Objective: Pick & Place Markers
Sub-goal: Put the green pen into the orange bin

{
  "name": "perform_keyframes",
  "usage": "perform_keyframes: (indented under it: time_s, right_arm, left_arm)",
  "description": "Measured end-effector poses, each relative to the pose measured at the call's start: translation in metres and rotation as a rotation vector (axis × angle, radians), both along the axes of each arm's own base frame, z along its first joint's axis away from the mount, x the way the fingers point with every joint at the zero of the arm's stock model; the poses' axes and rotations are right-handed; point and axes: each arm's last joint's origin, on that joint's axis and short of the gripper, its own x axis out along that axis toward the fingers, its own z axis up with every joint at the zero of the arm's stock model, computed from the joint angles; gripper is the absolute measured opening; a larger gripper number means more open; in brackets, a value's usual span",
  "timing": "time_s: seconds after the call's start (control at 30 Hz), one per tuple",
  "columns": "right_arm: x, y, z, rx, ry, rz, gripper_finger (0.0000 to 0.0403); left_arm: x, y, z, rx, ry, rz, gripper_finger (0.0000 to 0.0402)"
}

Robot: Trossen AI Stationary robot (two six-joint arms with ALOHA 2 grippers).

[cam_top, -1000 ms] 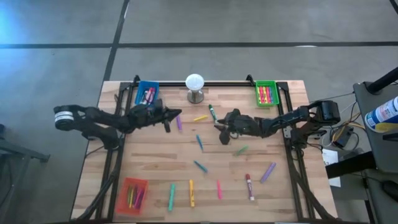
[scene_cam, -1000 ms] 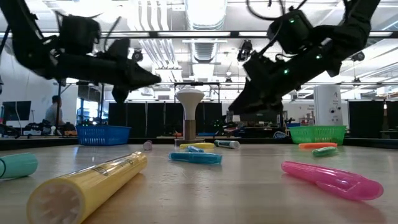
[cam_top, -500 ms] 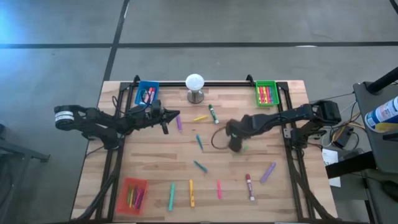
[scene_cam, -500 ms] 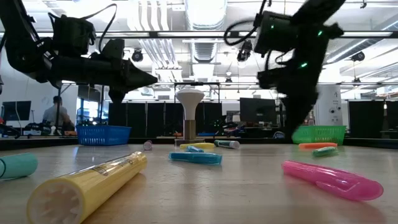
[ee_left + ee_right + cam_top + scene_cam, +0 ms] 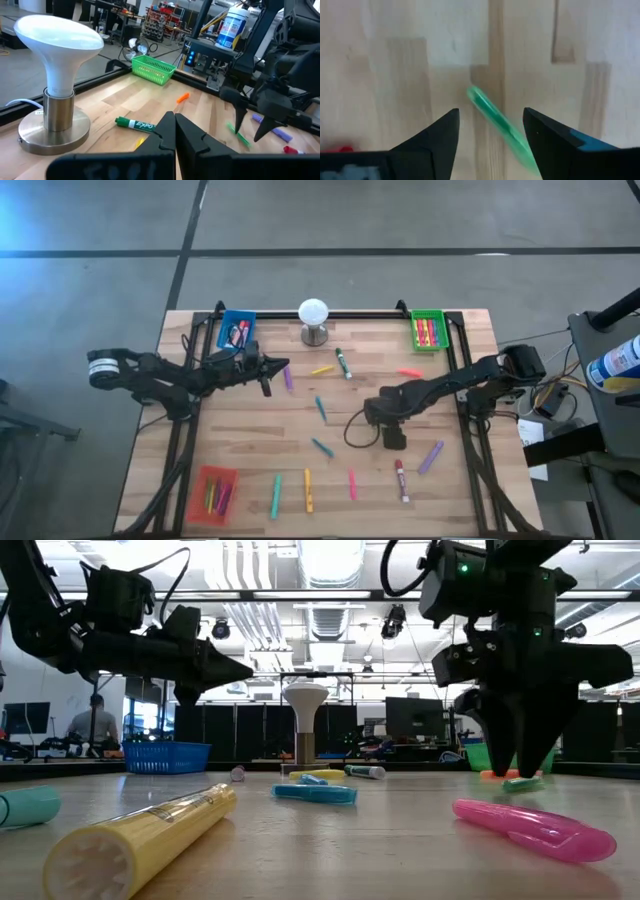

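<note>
Near edge of tabletop point(image 5: 250, 450): yellow marker point(image 5: 140, 835) and pink marker point(image 5: 535, 827) seen lying flat. Mid-table: right claw point(image 5: 490, 130) held spread wide, pointed down over green marker point(image 5: 500, 127), not touching. Farther back: left claw point(image 5: 174, 131) held pressed together, empty, above wood near white lamp point(image 5: 57, 80).

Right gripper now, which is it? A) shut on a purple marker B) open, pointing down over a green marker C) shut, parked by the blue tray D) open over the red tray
B: the right gripper points down with its fingers spread, and the green marker lies on the table between them, not gripped.
</note>
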Motion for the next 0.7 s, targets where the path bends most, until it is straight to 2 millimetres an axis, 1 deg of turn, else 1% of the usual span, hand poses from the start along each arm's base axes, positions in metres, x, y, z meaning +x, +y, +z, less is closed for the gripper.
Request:
perform_keyframes:
  time_s: [0.07,0.2,0.33,0.47,0.6,0.7]
  right_arm:
    - [0.004,0.001,-0.003,0.000,-0.018,0.028,0.0196]
    - [0.006,0.002,-0.012,0.011,0.020,0.085,0.0165]
    - [0.009,0.003,-0.013,0.000,0.043,0.124,0.0127]
    - [0.012,0.003,-0.010,0.003,0.032,0.134,0.0082]
    - [0.014,0.004,-0.002,0.020,-0.007,0.125,0.0037]
    - [0.015,0.004,0.002,0.030,-0.027,0.102,0.0013]
  left_arm:
    - [0.000,0.000,0.000,0.001,0.001,0.000,0.0000]
    - [0.000,0.000,0.000,0.000,0.005,0.000,0.0000]
    - [0.000,0.000,-0.001,0.000,0.009,0.000,0.0000]
    - [0.000,0.000,-0.003,0.001,0.028,0.000,0.0000]
    - [0.000,0.000,-0.003,-0.001,0.034,0.000,0.0000]
    - [0.000,0.000,-0.003,-0.001,0.034,0.000,0.0000]
